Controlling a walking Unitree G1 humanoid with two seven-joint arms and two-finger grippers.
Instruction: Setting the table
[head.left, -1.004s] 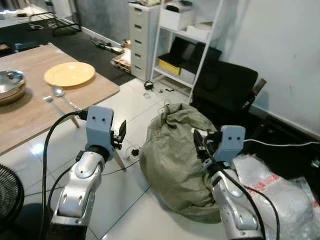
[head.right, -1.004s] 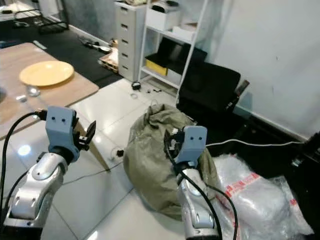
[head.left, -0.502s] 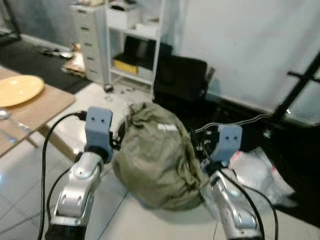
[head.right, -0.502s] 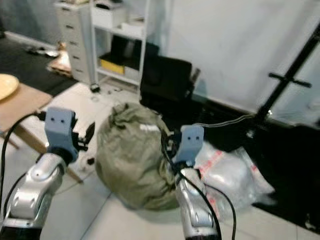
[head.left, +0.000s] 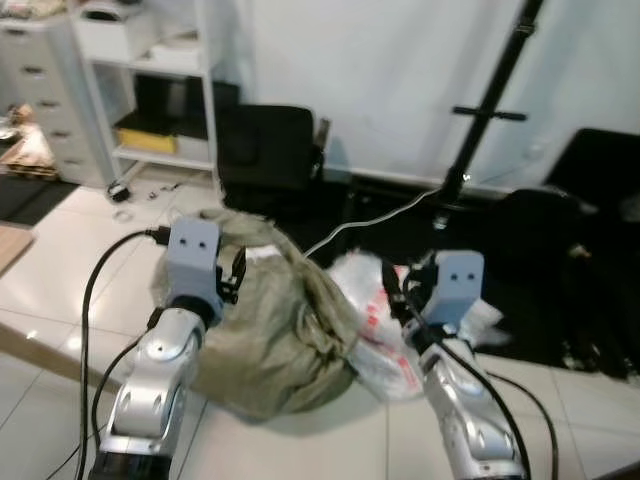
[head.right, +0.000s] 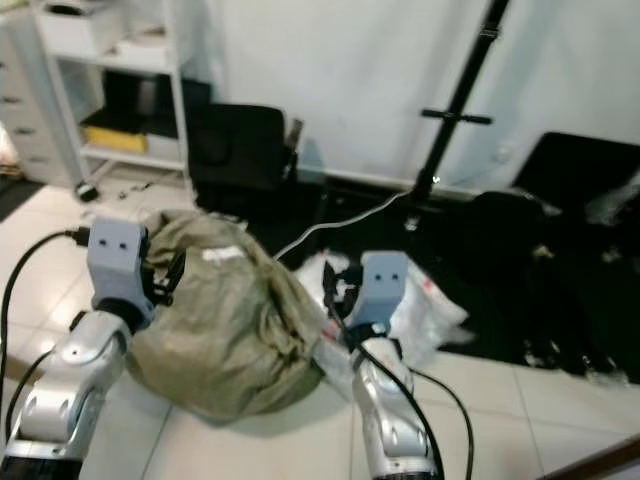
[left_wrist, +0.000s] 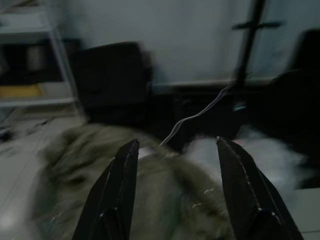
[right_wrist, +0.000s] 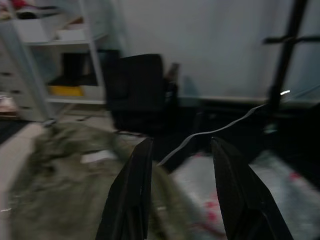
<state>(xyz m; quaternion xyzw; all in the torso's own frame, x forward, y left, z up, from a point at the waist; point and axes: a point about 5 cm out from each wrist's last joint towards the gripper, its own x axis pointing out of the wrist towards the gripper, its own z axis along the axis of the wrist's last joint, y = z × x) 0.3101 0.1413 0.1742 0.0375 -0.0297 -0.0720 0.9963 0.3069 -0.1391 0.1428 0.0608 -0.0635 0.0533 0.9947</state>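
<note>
Both pincers, the left pincer (left_wrist: 172, 192) and the right pincer (right_wrist: 182, 192), are spread apart with nothing in them, raised over a green sack (head.left: 270, 330) and a plastic bag on the floor, with no plates or spoons nearby, so setting looks barely begun

White wall (head.left: 380, 70), pale tiled floor (head.left: 60, 240), white shelving unit (head.left: 150, 70), black chair (head.left: 265, 150), black stand (head.left: 490, 100).

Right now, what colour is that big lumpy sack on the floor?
The sack is a dull olive green, clearest in the right eye view.
</note>
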